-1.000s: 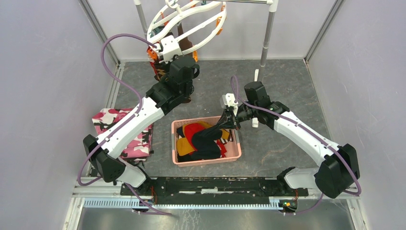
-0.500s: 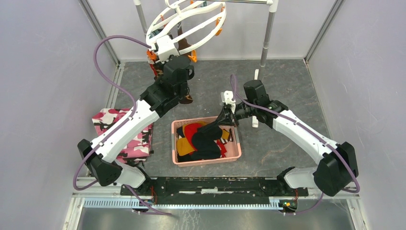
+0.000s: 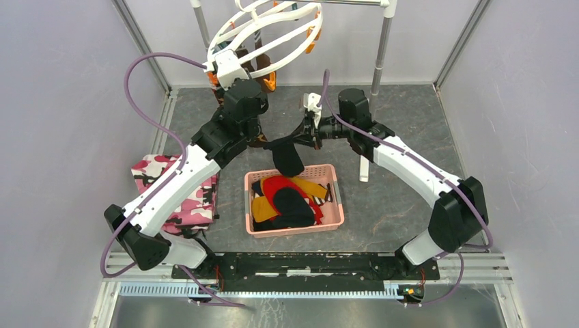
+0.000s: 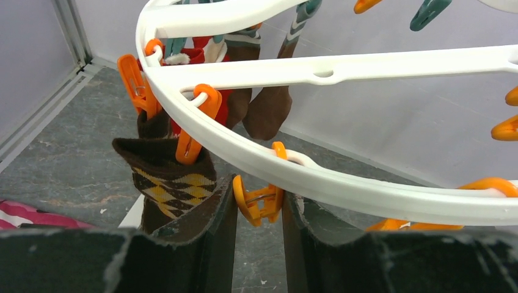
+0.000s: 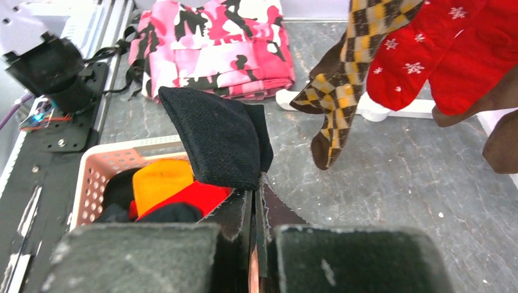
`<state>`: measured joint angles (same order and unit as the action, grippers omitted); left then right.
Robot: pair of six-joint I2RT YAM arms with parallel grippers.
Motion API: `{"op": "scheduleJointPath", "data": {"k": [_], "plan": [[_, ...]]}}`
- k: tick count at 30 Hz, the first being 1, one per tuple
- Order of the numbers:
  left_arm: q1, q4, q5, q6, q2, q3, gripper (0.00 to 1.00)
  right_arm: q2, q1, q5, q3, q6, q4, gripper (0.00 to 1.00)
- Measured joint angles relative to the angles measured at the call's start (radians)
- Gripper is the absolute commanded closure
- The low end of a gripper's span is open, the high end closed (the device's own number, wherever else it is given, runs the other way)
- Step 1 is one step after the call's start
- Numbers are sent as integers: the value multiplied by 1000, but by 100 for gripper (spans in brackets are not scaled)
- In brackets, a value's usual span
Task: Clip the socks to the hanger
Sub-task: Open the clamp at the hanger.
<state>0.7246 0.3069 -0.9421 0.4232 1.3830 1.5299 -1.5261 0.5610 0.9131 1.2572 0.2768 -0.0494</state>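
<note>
- right gripper (image 5: 256, 183) is clamped tight on a black sock (image 5: 217, 140), dangling over the far rim of the pink basket (image 3: 339, 205)
- left gripper (image 4: 259, 195) is up beyond the basket's far-left corner, fingers apart either side of an orange clip (image 4: 251, 202)
- hanger (image 4: 317, 177) hangs past the basket's far side, with an argyle sock (image 4: 174, 186) and a red sock (image 5: 421, 67) clipped on
- other socks (image 3: 287, 198) piled in the basket
</note>
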Motion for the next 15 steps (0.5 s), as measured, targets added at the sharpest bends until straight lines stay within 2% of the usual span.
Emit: {"op": "scheduleJointPath", "data": {"k": [4, 15], "plan": [[-1, 2, 13, 16, -9, -11, 72, -40, 0, -34, 40, -41, 37, 100], [-4, 13, 29, 32, -18, -15, 60, -68, 0, -38, 58, -93, 63, 100]]}}
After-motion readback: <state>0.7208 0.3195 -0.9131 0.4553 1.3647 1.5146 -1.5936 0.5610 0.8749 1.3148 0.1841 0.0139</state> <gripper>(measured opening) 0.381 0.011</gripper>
